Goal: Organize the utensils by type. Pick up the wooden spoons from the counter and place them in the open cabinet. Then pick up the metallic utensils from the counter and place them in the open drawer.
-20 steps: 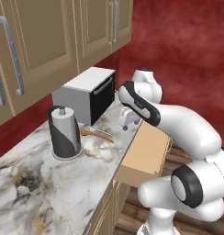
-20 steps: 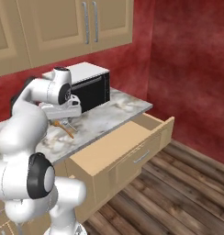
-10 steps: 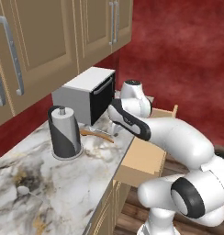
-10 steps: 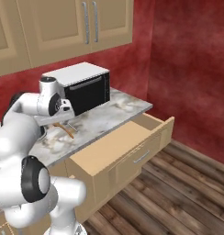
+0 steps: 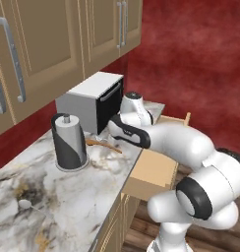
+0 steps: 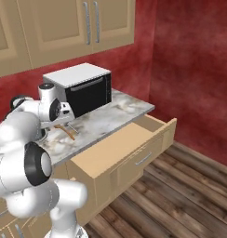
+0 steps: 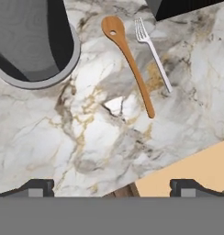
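Observation:
One wooden spoon (image 7: 132,64) lies on the marble counter (image 7: 86,137), its oval bowl towards the paper towel holder. A silver fork (image 7: 153,53) lies right beside it, almost parallel. My gripper (image 7: 112,188) hovers above the counter near its front edge, open and empty, with the spoon ahead of its fingertips. The same wooden spoon (image 5: 103,144) shows beside my forearm in the left base view, and a small metal spoon (image 5: 31,206) rests far to the left on the counter (image 5: 77,197). The open drawer (image 6: 120,148) juts out below the counter, its pale bottom bare. The open cabinet's inside is out of view.
A dark paper towel holder (image 5: 69,142) stands left of the wooden spoon. A toaster oven (image 6: 83,86) sits against the red wall behind it. Tan wall cabinet doors (image 5: 48,44) with silver bar handles hang above. The pulled-out drawer front (image 6: 143,160) reaches over the wooden floor.
The arm has swung down and left over the counter, bringing the hand low above the wooden spoon and fork. The jaws have stayed open.

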Controlling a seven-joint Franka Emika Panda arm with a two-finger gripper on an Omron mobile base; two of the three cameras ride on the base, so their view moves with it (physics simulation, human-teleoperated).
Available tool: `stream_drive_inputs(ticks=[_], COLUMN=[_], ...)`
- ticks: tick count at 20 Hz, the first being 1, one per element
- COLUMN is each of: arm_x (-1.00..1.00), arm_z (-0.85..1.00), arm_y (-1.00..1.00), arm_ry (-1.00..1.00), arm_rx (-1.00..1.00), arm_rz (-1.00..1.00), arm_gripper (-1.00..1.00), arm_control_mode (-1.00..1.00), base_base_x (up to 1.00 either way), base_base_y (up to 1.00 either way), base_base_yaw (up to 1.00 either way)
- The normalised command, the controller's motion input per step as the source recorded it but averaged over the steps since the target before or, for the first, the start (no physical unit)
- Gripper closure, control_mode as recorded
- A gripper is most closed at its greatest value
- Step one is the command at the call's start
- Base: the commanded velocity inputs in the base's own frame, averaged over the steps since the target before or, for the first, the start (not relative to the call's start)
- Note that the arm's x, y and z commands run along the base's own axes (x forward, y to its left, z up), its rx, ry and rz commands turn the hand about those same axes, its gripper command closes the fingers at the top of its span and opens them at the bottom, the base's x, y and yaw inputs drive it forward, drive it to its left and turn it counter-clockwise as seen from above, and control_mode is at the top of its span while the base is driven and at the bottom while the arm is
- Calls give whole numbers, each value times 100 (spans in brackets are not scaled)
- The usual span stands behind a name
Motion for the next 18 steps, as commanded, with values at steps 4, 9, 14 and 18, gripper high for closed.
stream_drive_inputs(ticks=[4,9,14,18], arm_x=[38,32,44,32], arm_z=[-35,-36,-29,-33], arm_y=[24,19,6,2], arm_ry=[-1,-3,0,0], arm_rx=[-2,-1,0,0], arm_rz=[0,0,0,0], arm_gripper=[-100,-100,-100,-100], arm_control_mode=[-100,-100,-100,-100], base_base_x=[0,0,0,0], base_base_y=[0,0,0,0], base_base_yaw=[0,0,0,0])
